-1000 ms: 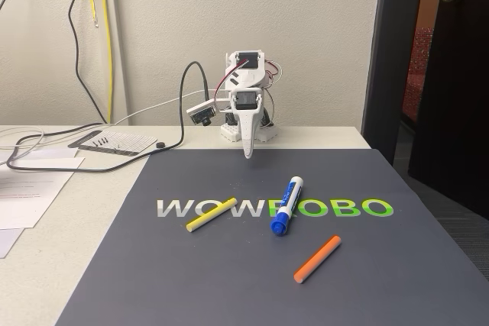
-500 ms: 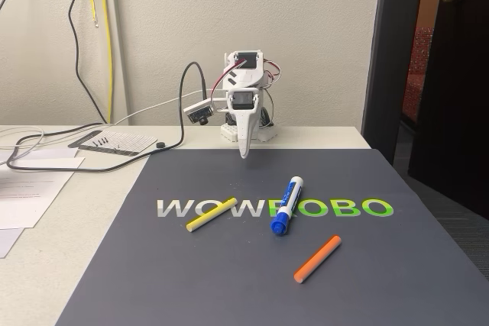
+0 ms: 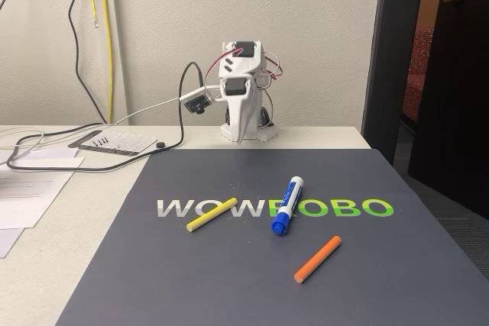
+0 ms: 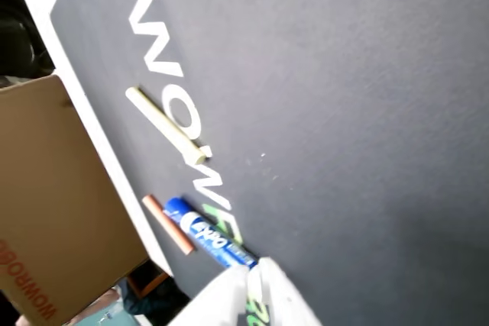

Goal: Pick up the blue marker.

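You have one blue marker (image 3: 286, 206) lying flat on the dark mat (image 3: 229, 280), across the middle of the printed lettering (image 3: 359, 208), with its blue cap toward the camera in the fixed view and its white end pointing away. In the wrist view the blue marker (image 4: 212, 233) shows its label, and its far end runs under the white gripper (image 4: 256, 280) at the bottom edge.

Beside it you can count two thin sticks: one yellow stick (image 3: 211, 214) to its left in the fixed view and one orange stick (image 3: 317, 258) in front of it to the right. None of the three touch each other.

Your gripper (image 3: 238, 139) hangs at the back edge of the mat, well apart from the marker, fingers pressed together and holding nothing.

One cardboard box (image 4: 53, 211) stands off the mat's edge in the wrist view; you cannot tell what it holds.
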Controlling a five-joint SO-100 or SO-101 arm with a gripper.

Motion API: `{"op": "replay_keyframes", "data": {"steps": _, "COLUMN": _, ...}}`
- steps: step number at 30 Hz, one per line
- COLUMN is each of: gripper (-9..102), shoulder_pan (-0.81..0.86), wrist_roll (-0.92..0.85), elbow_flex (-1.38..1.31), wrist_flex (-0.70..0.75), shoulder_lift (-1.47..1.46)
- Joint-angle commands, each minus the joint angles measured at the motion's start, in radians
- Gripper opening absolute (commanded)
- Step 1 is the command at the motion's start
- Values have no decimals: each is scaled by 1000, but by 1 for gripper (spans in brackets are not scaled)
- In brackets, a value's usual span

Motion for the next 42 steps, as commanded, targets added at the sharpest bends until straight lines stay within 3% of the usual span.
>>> {"op": "replay_keyframes", "data": {"steps": 1, "gripper": 0, "shoulder_pan": 17, "wrist_roll": 8, "elbow_flex": -114, "wrist_flex": 6, "shoulder_lift": -40}}
{"op": "replay_keyframes", "data": {"steps": 14, "gripper": 0, "shoulder_pan": 8, "wrist_roll": -100, "elbow_flex": -643, "wrist_flex": 55, "shoulder_lift": -607}}
{"op": "replay_keyframes", "data": {"steps": 23, "gripper": 0, "shoulder_pan": -51, "wrist_roll": -308, "elbow_flex": -1019, "wrist_flex": 137, "shoulder_lift": -968}}
{"op": "replay_keyframes", "data": {"steps": 33, "gripper": 1, "shoulder_pan": -138, "wrist_roll": -558, "elbow_flex": -1261, "wrist_flex": 210, "shoulder_lift": -1170}}
{"op": "replay_keyframes", "data": {"steps": 38, "gripper": 10, "shoulder_pan": -173, "wrist_roll": -687, "elbow_flex": -1278, "wrist_flex": 198, "shoulder_lift": -1195}}
{"op": "replay_keyframes", "data": {"steps": 42, "gripper": 10, "shoulder_pan": -184, "wrist_roll": -738, "elbow_flex": -1278, "wrist_flex": 190, "shoulder_lift": -1221}}
